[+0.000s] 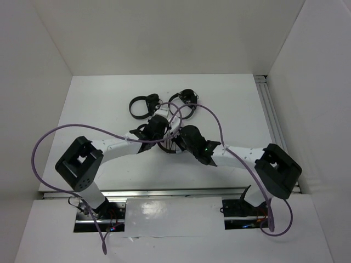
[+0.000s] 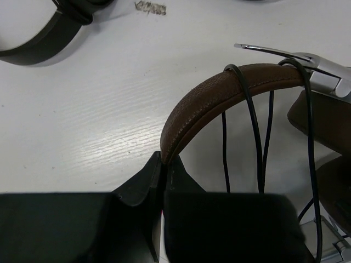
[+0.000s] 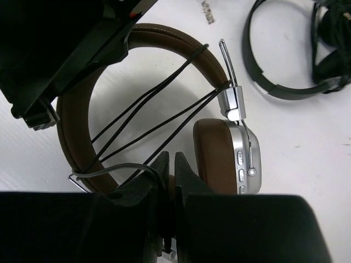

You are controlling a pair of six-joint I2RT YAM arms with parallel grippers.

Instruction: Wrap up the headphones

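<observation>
- Presently, my left gripper [image 2: 163, 171] clamps the brown-banded, silver-cupped headphones [image 2: 219, 90], apparently steadying them for winding.
- My right gripper [image 3: 171, 167] narrowly pinches their thin black cable [image 3: 164, 123], likely keeping loops taut.

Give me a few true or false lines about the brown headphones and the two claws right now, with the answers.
1. The left claw is clamped on the brown headband. True.
2. The cable lies loose on the table, clear of the headband. False: it crosses the headband several times and is strung across its arc.
3. Two black headphones lie farther back on the table. True.
4. The earcup has a red shell. False: it is shiny silver with a brown pad.
5. The right claw gapes wide open. False: its fingers are pinched together, apparently on the cable.
</observation>
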